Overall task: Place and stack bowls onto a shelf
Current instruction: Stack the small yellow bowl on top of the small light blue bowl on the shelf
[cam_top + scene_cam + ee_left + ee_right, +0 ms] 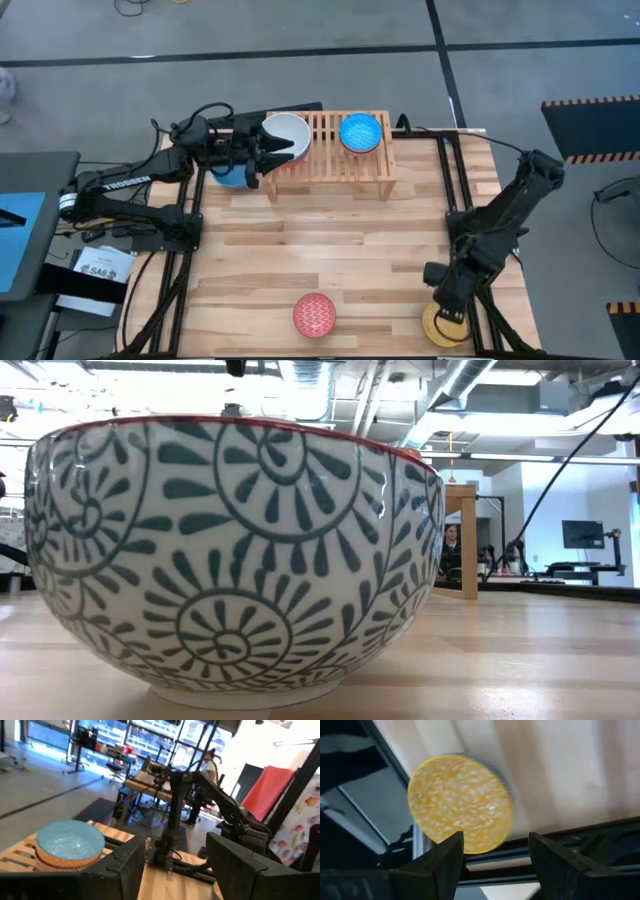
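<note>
A white bowl (287,133) sits on the left end of the slatted shelf (330,160), and a blue patterned bowl (360,132) (70,842) sits further right on it. My left gripper (270,152) (176,842) is open at the white bowl's left rim; its wrist view does not show that bowl. A plain blue bowl (228,177) rests on the table under the left arm. A bowl with a red inside (314,315), white with dark swirls outside (235,550), stands near the near edge. My right gripper (447,305) (496,840) hangs open above the yellow patterned bowl (445,326) (460,802). My left gripper stands with open fingers at the white bowl's left rim (268,140), reaching level from the table's left. The gripper body covers that spot, so I cannot tell whether the fingers touch the bowl.
The yellow bowl sits at the table's near right corner, close to the dark frame rail (520,862). A wide stretch of bare planks (330,240) lies between the shelf and the near bowls. People and equipment stand in the room beyond the table (207,765).
</note>
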Motion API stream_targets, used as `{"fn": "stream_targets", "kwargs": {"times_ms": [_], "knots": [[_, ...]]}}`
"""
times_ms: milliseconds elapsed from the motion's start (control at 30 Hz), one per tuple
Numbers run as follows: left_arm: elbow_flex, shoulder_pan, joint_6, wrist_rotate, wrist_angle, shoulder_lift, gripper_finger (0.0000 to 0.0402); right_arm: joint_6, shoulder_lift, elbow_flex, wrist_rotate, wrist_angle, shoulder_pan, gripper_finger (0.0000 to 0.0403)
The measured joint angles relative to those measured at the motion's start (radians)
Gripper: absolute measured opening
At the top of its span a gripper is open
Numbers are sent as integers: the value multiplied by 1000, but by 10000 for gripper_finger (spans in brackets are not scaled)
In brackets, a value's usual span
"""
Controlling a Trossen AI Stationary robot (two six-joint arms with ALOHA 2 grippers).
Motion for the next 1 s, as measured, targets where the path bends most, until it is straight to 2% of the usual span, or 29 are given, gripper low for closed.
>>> {"fn": "stream_targets", "kwargs": {"times_ms": [67,200,367,500,800,900,1000], "knots": [[0,0,-1,-1,-1,0,195,0,37,1,-5,38,18,249],[0,0,-5,-2,2,-1,195,-1,119,1,60,-3,42,249],[0,0,-20,-11,1,-1,195,-47,204,0,63,1,68,249],[0,-1,-33,-19,1,-1,195,-51,212,-7,94,61,92,249],[0,-1,-49,-21,1,-1,195,42,214,-120,101,125,130,243],[0,-1,-49,-38,1,-1,195,27,214,-122,107,138,135,206],[0,-1,-43,-46,1,-1,195,6,214,-122,107,149,136,121]]}}
